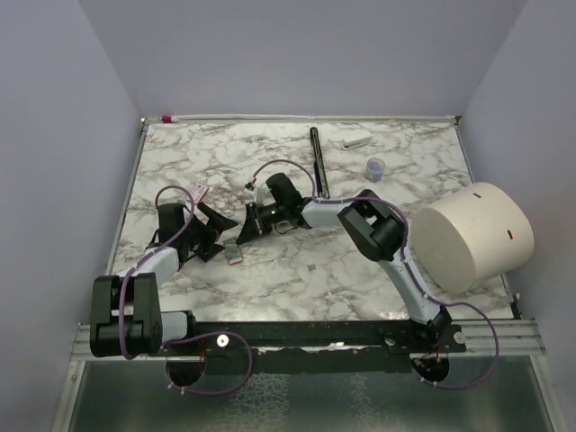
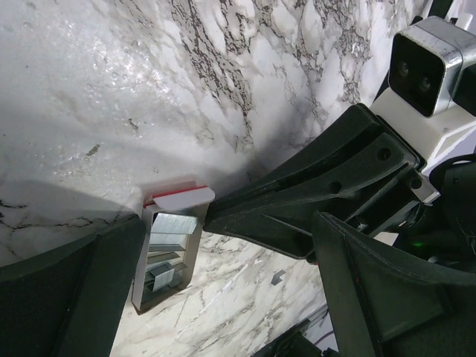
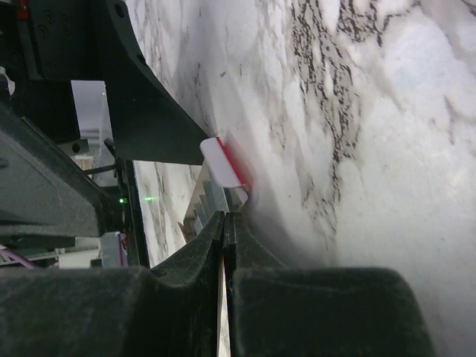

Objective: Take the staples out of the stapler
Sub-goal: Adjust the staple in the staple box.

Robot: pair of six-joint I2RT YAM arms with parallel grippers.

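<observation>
Your right gripper [image 3: 224, 217] is clenched, its two fingers pressed flat together. The tips meet the box of staples at its grey metal side, just below the red-and-white end. You cannot tell whether anything thin is pinched between them.

The open box of staples lies on the marble table [image 1: 360, 270], just ahead of the two grippers. From the left wrist camera you look down into its uncovered grey inside, where the staples [image 2: 165, 256] lie as short silvery strips. A loose sliver [image 2: 277, 277] rests on the marble near the box, clear of the right arm's fingers.

Your left gripper [image 1: 223, 238] is released, jaws spread wide, and the box lies between its two fingers. One finger sits just beside the box's long wall; whether it touches, you cannot tell.

The long black bar [image 1: 318, 162] and the small white block [image 1: 355, 139] lie well beyond the box, toward the far wall. The big white cylinder [image 1: 472, 236] stands well apart from the box, to its right.
</observation>
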